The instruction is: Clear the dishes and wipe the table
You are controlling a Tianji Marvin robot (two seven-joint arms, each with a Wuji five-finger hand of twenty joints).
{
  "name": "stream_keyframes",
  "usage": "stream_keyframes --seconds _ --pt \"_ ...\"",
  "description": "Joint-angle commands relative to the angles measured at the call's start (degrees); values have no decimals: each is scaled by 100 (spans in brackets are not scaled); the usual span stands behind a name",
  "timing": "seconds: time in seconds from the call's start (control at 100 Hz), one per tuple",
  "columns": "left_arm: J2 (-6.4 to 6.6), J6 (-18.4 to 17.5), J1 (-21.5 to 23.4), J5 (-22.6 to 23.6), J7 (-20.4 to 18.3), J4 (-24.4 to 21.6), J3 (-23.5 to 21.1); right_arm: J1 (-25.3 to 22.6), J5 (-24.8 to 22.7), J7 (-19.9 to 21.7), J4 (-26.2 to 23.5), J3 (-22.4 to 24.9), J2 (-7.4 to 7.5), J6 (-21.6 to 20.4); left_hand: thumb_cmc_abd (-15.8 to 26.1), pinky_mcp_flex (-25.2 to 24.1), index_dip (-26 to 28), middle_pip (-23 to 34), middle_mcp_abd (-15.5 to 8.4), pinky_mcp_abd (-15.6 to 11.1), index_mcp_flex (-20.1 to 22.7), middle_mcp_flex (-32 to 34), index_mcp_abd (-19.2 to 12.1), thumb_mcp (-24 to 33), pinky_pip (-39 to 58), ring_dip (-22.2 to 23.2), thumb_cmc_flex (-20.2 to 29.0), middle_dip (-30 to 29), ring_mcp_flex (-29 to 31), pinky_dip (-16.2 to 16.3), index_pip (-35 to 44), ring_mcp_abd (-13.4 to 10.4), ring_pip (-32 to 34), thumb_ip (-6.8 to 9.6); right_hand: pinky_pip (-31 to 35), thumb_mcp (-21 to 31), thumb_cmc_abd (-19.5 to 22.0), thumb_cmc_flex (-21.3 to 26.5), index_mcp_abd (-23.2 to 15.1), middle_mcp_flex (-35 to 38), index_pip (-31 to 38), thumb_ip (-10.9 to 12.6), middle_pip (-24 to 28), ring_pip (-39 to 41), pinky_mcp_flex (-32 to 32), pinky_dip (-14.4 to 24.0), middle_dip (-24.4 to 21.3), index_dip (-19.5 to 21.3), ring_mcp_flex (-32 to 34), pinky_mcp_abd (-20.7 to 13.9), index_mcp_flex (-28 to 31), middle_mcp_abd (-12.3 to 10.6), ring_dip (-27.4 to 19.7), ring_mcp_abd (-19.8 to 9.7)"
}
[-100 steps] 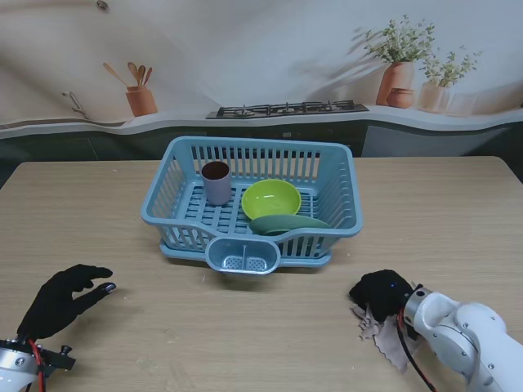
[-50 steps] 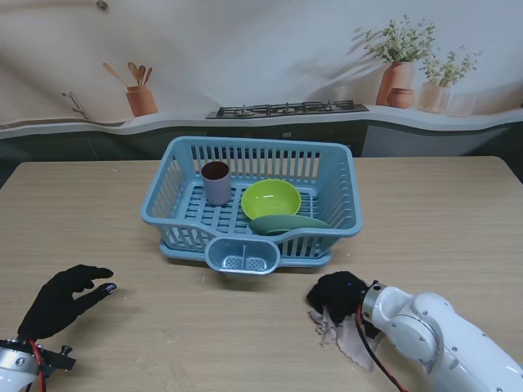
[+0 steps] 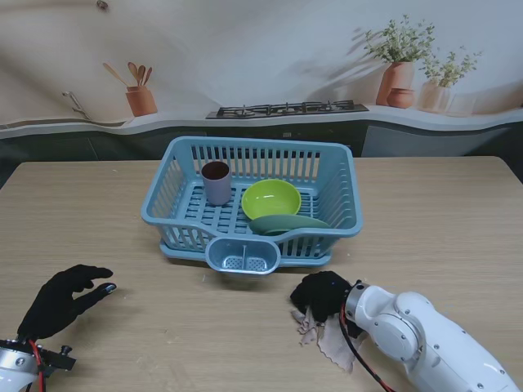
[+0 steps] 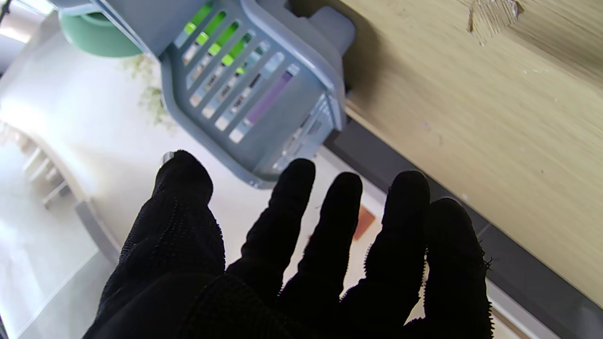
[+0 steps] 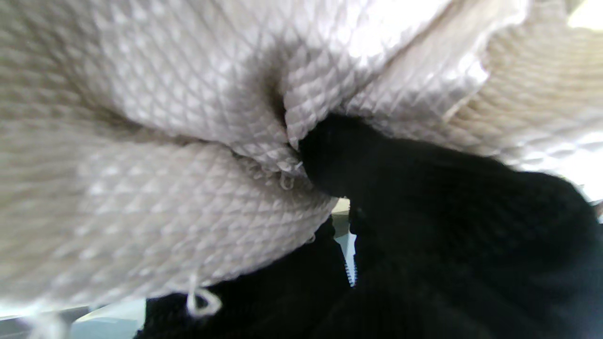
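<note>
The dishes already sit in the blue rack (image 3: 252, 204) at 12 o'clock on the bench (image 3: 458, 212): a cup (image 3: 216, 181), a lime bowl (image 3: 271, 199) and a green plate (image 3: 288, 223). The right hand (image 3: 325, 294), at about 5 o'clock, has its fingers bunched on the pale cloth (image 3: 331, 339), pressing it to the wood just nearer to me than the rack. The left hand (image 3: 59, 300) hovers at 8 o'clock, fingers spread and holding nothing.

Risk, as I judge it: a sweep towards 12 o'clock could knock the rack's cutlery pocket (image 3: 242, 255), or the loose trailing edge could slip free. The right wrist view is filled by cloth, so the exact finger grip is hidden.
</note>
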Motion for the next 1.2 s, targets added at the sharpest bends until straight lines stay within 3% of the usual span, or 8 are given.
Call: stream_keyframes --seconds 0.0,0.34,0.52,0.71,0.89,1.19 --pt "-30 15 25 -14 -75 -43 5 -299 -160 171 247 141 100 -48 224 -79 6 -49 81 -109 143 -88 -26 -149 -150 -7 207 -96 -99 -79 -62 132 -23 152 256 -202 217 200 397 66 -360 -145 -853 210 119 -68 -603 -250 160 -522 -60 -112 79 83" --pt "-17 10 23 -33 -136 -44 -3 -1045 -1042 -163 176 1417 106 -492 230 -79 7 -48 81 -109 139 -89 -23 -165 -151 -7 210 -95 -101 -80 -62 123 -23 154 251 -168 211 196 392 58 -349 -149 -846 218 81 -64 -602 -249 136 -517 -51 -108 77 90" --pt "-16 25 22 -29 -138 -50 7 -1161 -1250 -390 171 1634 89 -459 225 -79 7 -52 81 -109 140 -95 -26 -170 -151 -7 219 -97 -98 -81 -62 125 -21 156 262 -184 228 193 395 45 -355 -157 -848 224 84 -56 -605 -251 132 -520 -66 -110 81 93" --pt "-11 43 22 -16 -151 -51 12 -900 -1028 -220 193 1255 102 -483 232 -79 7 -55 84 -109 136 -94 -26 -174 -150 -8 222 -98 -101 -81 -64 126 -25 157 280 -206 244 195 389 45 -357 -155 -840 240 101 -50 -600 -245 145 -536 -84 -113 89 77" --pt "-13 42 12 -23 -145 -41 19 -432 -527 124 243 519 123 -405 226 -79 8 -53 81 -109 143 -93 -28 -182 -150 -7 222 -97 -94 -81 -60 129 -22 157 276 -212 251 188 379 45 -352 -153 -841 237 101 -52 -603 -236 143 -533 -82 -119 87 70" --pt "-19 33 19 -54 -133 -48 20 145 182 299 293 -499 114 -89 233 -79 8 -47 73 -109 146 -88 -25 -188 -150 -7 225 -95 -96 -81 -60 135 -22 158 274 -223 249 185 363 64 -352 -149 -847 233 101 -53 -610 -232 151 -541 -81 -135 83 51"
